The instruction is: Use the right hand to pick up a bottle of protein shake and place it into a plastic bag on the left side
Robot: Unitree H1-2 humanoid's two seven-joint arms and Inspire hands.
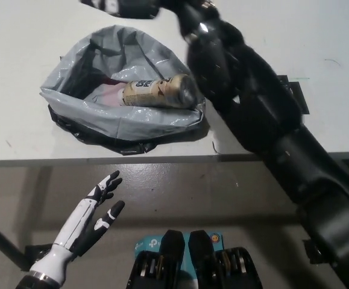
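Presently, operator, your inspection record for this moment read as follows. The protein shake bottle (pixel 160 91) lay on its side inside the plastic bag (pixel 123 123), label uppermost, its long axis running roughly from nine o'clock to three o'clock across the bag's interior. The bag sat on the white bench (pixel 17 54) at about ten o'clock from the centre of the head view, its grey rim folded outward and its mouth open upward, with its black underside showing along the edge nearest you. Nothing gripped the bottle; it rested free within the bag.

Your right hand (pixel 123 7) was at twelve o'clock, hard against the top edge of the view and partly cut off by it, above and beyond the bag. You could not tell from this view whether its fingers were spread or curled, though it held nothing that showed. The black right arm (pixel 252 108) ran from that hand down toward five o'clock, passing just beside the bag's three o'clock rim.

Your left hand (pixel 96 208) rested at seven o'clock, below the bench edge, fingers apart and holding nothing. A black square fixture (pixel 296 96) on the bench at three o'clock was mostly hidden behind the arm.
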